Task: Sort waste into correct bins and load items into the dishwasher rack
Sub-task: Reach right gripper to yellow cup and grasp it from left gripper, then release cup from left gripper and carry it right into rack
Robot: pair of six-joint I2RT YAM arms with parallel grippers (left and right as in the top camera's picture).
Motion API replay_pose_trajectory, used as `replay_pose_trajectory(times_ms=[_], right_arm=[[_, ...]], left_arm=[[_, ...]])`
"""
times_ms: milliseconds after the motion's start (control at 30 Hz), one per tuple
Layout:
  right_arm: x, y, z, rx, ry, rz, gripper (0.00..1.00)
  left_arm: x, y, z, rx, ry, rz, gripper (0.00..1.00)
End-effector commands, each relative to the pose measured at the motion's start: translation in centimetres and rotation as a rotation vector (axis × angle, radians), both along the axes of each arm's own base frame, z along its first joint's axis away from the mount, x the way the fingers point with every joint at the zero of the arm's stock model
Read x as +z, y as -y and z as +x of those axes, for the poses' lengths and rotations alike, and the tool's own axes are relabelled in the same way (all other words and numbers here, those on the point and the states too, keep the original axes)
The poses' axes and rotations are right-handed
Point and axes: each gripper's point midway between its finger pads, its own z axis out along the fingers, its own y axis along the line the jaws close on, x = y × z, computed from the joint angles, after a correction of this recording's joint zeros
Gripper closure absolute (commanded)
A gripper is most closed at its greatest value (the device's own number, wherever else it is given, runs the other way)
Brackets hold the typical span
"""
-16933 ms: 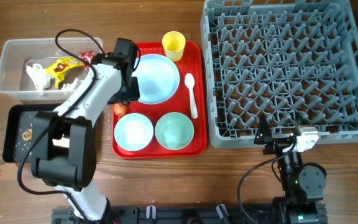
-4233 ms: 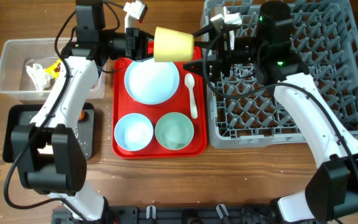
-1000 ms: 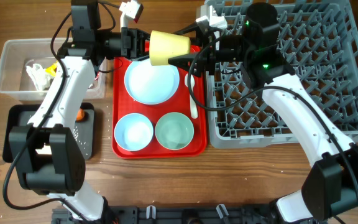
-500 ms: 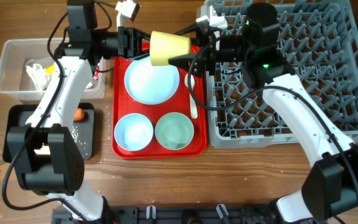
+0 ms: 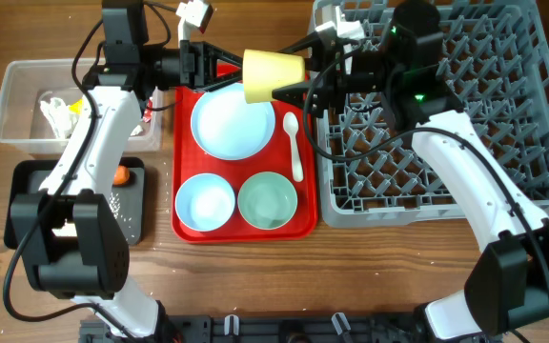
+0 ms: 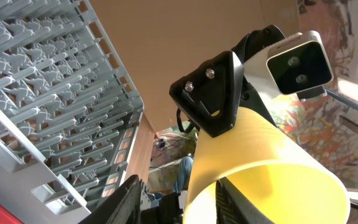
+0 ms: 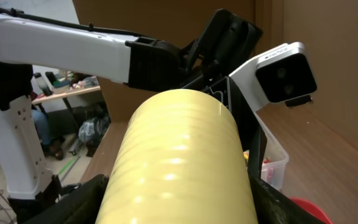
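Seen from overhead and nearest my side of the table, a red tray (image 5: 185, 162) holds a pale blue bowl (image 5: 205, 203) and a pale green bowl (image 5: 268, 202) side by side, both upright. Just beyond them on the same tray lies a large pale blue plate (image 5: 233, 124). A white plastic spoon (image 5: 294, 145) lies beside it on the right, bowl end pointing away from me.

Left of the red tray sits a black tray (image 5: 27, 205) with an orange carrot (image 5: 120, 174) and scattered rice grains (image 5: 117, 202) in it. Beyond that, a clear tub (image 5: 12, 95) holds white tissue (image 5: 53, 112) and a yellow wrapper (image 5: 86, 103). The grey dishwasher rack (image 5: 465, 114) stands to the right of the red tray.

Above the far edge of the red tray, the yellow cup (image 5: 274, 75) hangs in the air on its side, mouth toward my left arm and base toward the rack. My right gripper (image 5: 298, 74) is clamped across the cup's body. In the right wrist view the cup (image 7: 179, 162) fills the gap between the fingers. In the left wrist view one black right finger (image 6: 213, 93) lies flat against the cup's outer wall.

My left gripper (image 5: 227, 65) sits just left of the cup at its mouth end, fingers spread apart. In its wrist view one finger (image 6: 127, 200) lies outside the rim and the other in front of the open mouth. I cannot tell whether either touches the rim.
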Motion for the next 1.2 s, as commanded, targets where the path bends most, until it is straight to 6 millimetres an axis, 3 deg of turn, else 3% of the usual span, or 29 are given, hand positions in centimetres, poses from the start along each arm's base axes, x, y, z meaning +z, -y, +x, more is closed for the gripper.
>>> replay_pose_trajectory(times_ms=[0,267,367,533,600,933,1167], right_arm=[[0.9,0.6,-0.6,0.043,-0.014,0.014,0.71],[0.9,2.8,1.0,-0.019,-0.042,0.015,0.74],[0.8,2.9,0.9,-0.016,-0.05,0.014,0.74],[0.7,3.3,1.2,-0.026,-0.056,0.013,0.74],[0.7,4.3,1.8,-0.054,-0.069,0.013,0.78],[0.6,10.3,5.1,-0.221,-0.123,0.022,0.78],[-1.3,15.4,10.0,-0.561,-0.251,-0.001,0.83]], left_arm=[[0.0,-0.4,0.4,0.016,0.003,0.005,0.62],[-0.1,-0.4,0.6,0.028,0.003,0.013,0.62],[-0.1,-0.4,0.6,0.029,0.003,0.014,0.71],[-0.1,-0.5,0.6,0.031,0.003,0.014,0.71],[-0.1,-0.8,0.8,0.041,0.003,0.014,0.71],[-0.2,-1.0,0.9,0.044,-0.004,0.014,0.73],[-0.3,-1.0,1.0,0.053,-0.004,0.021,0.74]])
